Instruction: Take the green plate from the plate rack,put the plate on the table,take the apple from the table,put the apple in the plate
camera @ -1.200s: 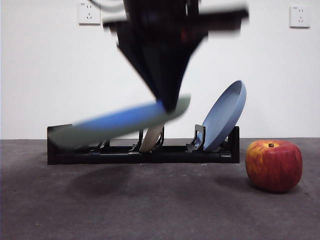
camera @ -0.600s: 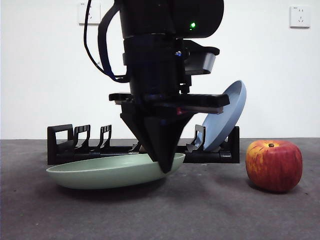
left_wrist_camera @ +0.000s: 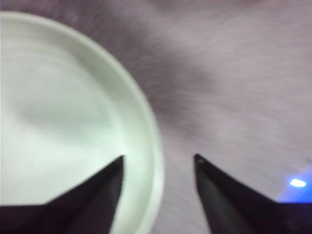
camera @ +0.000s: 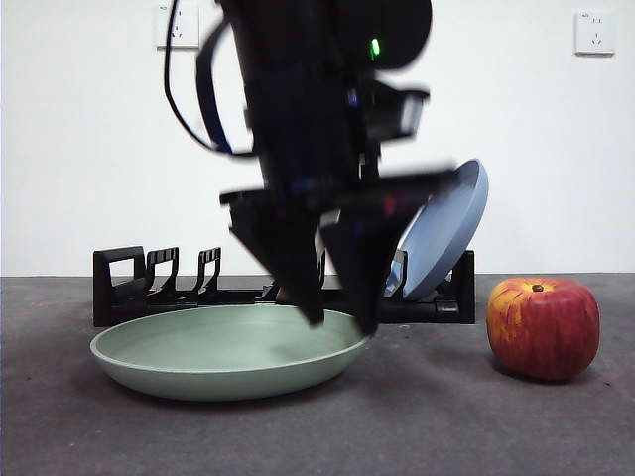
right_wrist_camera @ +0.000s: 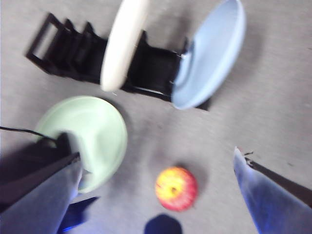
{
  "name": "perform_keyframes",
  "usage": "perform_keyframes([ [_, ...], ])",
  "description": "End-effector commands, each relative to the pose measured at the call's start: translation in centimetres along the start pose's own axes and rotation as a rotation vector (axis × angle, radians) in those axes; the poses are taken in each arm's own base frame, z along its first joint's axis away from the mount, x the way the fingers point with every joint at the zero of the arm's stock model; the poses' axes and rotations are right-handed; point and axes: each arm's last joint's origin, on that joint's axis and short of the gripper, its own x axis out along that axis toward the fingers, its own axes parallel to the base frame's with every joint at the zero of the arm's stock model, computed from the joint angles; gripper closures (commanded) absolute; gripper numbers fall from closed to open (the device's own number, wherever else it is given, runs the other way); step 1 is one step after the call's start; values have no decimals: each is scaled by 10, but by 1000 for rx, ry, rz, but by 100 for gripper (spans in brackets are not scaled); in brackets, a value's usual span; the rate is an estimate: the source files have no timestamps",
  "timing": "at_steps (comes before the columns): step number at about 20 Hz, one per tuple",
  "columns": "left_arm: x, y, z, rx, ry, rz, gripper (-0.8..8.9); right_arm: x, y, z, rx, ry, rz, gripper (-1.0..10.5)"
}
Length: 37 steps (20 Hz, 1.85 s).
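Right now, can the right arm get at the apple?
Probably yes. The right gripper hangs above the apple with open jaws; the apple sits alone on the table, apart from the green plate.

Occlusions and blur

I see the left gripper (camera: 337, 322), motion-blurred, hiding the cream plate (right_wrist_camera: 122, 44) and plate rack (camera: 129, 288) middle.

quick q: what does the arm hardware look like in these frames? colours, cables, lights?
Left hand: matte black, two tapered pointed jaws under a flat crossbar and a bulky black housing with a small green LED; a black cable loops down its side. Right hand: its jaws look grey-blue and blurred in its own wrist view.
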Motion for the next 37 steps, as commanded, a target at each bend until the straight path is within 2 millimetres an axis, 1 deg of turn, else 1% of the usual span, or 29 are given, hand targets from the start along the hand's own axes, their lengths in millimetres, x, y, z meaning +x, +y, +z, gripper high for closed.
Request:
perform_keyframes([
  [1,-59,-1,-5,18,-158,-77,532,0,-1,-2,-21,22,-38,350],
  [2,-87,0,-11,19,-237,-94,532,0,-1,-3,-21,37,-50,350],
  [4,-141,5,-28,25,-392,-119,532,0,-2,-6,-19,58,-54,350],
  [5,-170,9,-41,25,-481,-135,532,-3,-1,-7,-19,55,-53,351],
  [6,-193,13,-54,24,-554,-149,532,-4,-1,-9,-19,53,-53,351],
  [7,-218,18,-71,22,-635,-159,532,-8,-1,-12,-22,53,-51,351],
  [8,-238,23,-88,18,-702,-164,532,-12,2,-16,-28,52,-43,351],
  [10,-267,31,-123,9,-792,-161,532,-21,6,-29,-43,42,-28,352],
  [12,-285,39,-156,-7,-832,-145,532,-29,5,-49,-28,35,-34,352],
  [13,-291,41,-170,-16,-840,-138,532,-33,4,-60,-8,32,-41,352],
  [15,-298,45,-197,-28,-841,-129,532,-37,1,-84,36,29,-52,352],
  [17,-300,47,-220,-57,-805,-128,532,-37,-2,-106,70,34,-91,352],
  [20,-298,52,-247,-132,-739,-66,532,-26,-6,-132,111,68,-118,352],
  [23,-299,55,-268,-194,-734,-29,532,-5,-9,-145,134,108,-125,352],
  [26,-303,57,-289,-224,-797,-54,534,17,-10,-146,140,101,-111,352],
  [28,-300,58,-301,-249,-819,-69,534,30,-10,-141,140,95,-110,352],
  [30,-289,58,-311,-279,-817,-87,534,44,-10,-134,138,110,-112,352],
  [31,-280,59,-314,-299,-806,-97,534,52,-10,-129,137,120,-108,352],
  [34,-258,59,-322,-342,-774,-113,534,79,-11,-120,126,166,-94,352],
  [35,-253,59,-323,-354,-766,-118,534,89,-11,-117,114,186,-96,352],
  [37,-252,60,-325,-367,-769,-125,534,110,-12,-113,111,226,-89,352],
])
